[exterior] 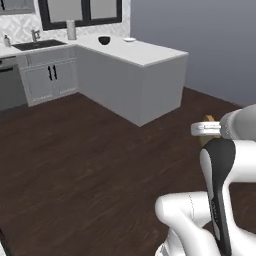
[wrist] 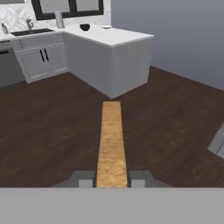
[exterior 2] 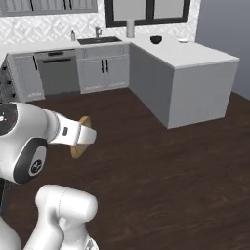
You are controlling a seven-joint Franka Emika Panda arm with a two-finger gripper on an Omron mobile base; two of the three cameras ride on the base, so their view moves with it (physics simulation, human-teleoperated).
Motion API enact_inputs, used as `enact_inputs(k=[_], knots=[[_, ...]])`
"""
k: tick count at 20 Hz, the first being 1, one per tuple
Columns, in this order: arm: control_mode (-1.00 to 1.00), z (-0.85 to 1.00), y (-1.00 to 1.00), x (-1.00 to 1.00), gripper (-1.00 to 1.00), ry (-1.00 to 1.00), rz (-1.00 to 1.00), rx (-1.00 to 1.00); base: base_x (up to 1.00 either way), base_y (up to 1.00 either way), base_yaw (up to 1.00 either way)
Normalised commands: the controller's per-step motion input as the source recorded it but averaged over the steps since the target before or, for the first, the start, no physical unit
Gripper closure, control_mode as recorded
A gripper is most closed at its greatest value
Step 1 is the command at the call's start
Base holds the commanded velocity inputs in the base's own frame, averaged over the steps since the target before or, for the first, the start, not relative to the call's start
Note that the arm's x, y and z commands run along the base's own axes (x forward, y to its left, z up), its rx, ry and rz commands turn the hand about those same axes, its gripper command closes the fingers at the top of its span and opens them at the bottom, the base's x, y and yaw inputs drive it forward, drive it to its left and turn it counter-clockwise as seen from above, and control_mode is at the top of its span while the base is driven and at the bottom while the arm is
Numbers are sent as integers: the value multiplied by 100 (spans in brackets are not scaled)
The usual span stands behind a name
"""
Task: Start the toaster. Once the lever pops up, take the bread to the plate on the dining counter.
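Note:
My gripper (wrist: 112,178) is shut on the bread (wrist: 111,144), a tan slice seen edge-on that sticks out forward between the fingers. From the base cameras the bread (exterior 2: 80,137) (exterior: 208,119) pokes out past the white hand, held in the air over the dark wood floor. The dining counter (wrist: 118,36) (exterior: 145,52) (exterior 2: 200,56) stands well ahead across open floor. The small white plate (exterior: 129,39) (exterior 2: 183,40) (wrist: 106,27) lies near its far end. The toaster is out of view.
A dark bowl (exterior: 104,40) (exterior 2: 156,39) sits on the counter beside the plate. Grey cabinets, a sink (exterior 2: 99,40) and a dishwasher (exterior 2: 58,73) line the back wall. Wide wood floor (exterior: 90,150) lies between me and the counter.

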Motion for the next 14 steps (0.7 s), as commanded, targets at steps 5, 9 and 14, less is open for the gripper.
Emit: enact_inputs(k=[5,9,14], knots=[[100,0,0,0,100,0,0,0,100,0,-44],[100,0,0,0,100,0,0,0,100,0,-38],[100,0,0,0,100,0,0,0,100,0,-33]])
